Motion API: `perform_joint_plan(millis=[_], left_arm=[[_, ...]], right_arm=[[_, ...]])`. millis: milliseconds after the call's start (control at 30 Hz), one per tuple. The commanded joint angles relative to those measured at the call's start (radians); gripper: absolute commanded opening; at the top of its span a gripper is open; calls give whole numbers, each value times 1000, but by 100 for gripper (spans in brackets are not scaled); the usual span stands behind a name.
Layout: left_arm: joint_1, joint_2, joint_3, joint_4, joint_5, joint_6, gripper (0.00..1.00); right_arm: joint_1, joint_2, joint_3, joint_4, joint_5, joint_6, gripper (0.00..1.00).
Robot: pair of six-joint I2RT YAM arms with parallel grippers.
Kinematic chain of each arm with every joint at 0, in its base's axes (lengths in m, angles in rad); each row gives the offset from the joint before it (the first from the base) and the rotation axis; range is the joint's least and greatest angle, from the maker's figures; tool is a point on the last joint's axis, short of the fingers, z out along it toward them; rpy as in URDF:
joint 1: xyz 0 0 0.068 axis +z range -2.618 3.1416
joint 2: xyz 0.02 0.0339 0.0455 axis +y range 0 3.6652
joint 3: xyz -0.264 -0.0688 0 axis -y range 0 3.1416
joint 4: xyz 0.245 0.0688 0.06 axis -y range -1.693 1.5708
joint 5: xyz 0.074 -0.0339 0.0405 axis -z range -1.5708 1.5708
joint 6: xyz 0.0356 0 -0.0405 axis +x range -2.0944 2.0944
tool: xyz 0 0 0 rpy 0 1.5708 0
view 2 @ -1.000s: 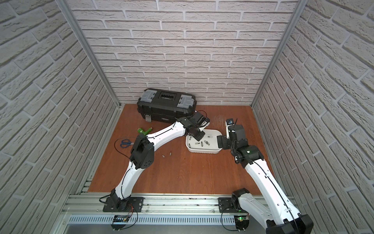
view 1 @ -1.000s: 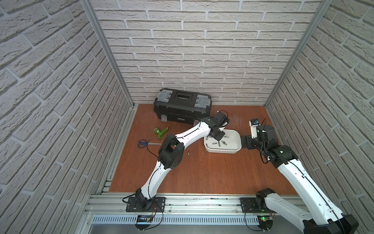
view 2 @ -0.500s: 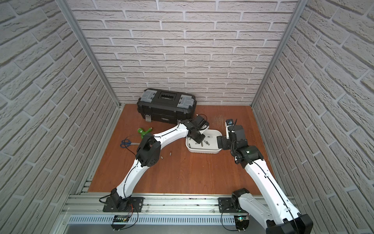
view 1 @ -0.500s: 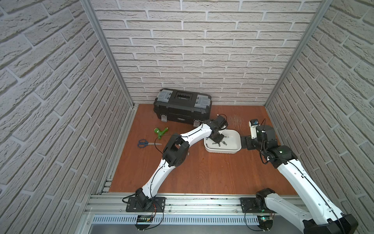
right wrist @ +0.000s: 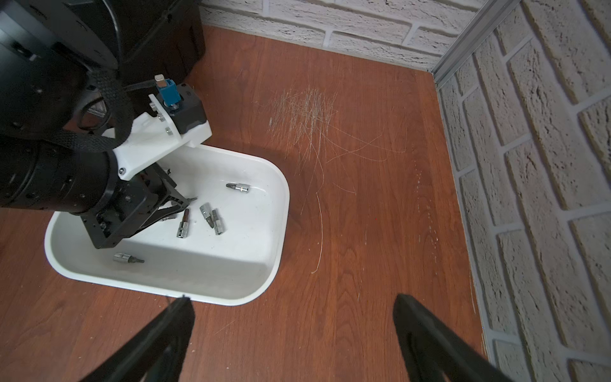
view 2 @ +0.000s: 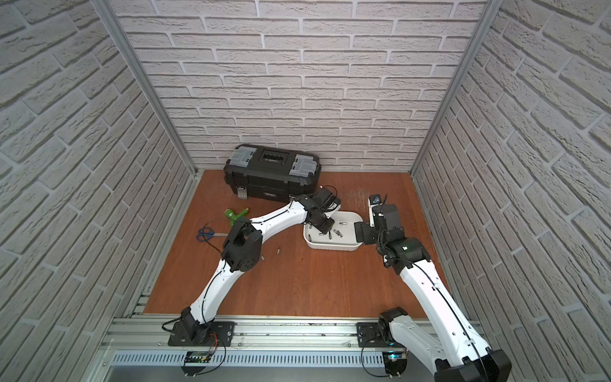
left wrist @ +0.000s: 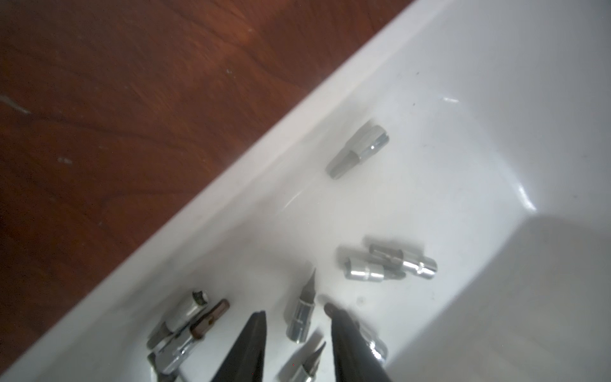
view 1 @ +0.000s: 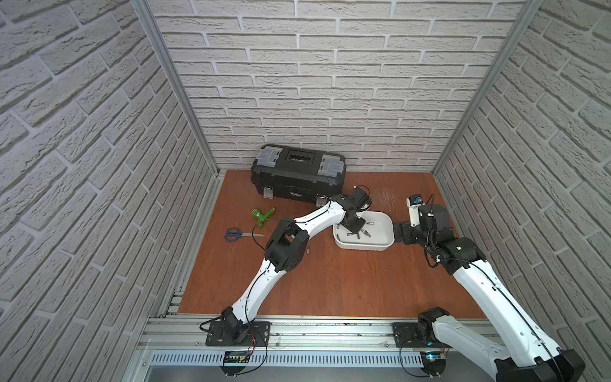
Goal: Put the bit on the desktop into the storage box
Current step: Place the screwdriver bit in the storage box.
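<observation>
Left gripper (left wrist: 295, 310) jaws parted inside storage box (left wrist: 258, 158), bit (left wrist: 301, 319) loose between them; a skewed retreat could drag it out.

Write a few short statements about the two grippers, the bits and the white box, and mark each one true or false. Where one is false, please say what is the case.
1. The left gripper is over the storage box. True.
2. The right gripper holds a bit. False: its jaws are open and empty, beside the box.
3. Every bit is inside the box. False: a bit lies on the desktop, outside it.
4. The scissors lie on the desktop. True.
</observation>
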Motion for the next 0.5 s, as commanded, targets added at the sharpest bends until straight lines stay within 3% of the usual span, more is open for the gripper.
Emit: perform_joint_plan(millis=[0,467], left_arm=[[-1,-67,-6,-6,-5,3,47],[-13,-374,-267,18,-136,-17,91]], right_arm=[[-11,-15,-9,36,17,1,99],[-11,-18,-10,36,18,1,99]])
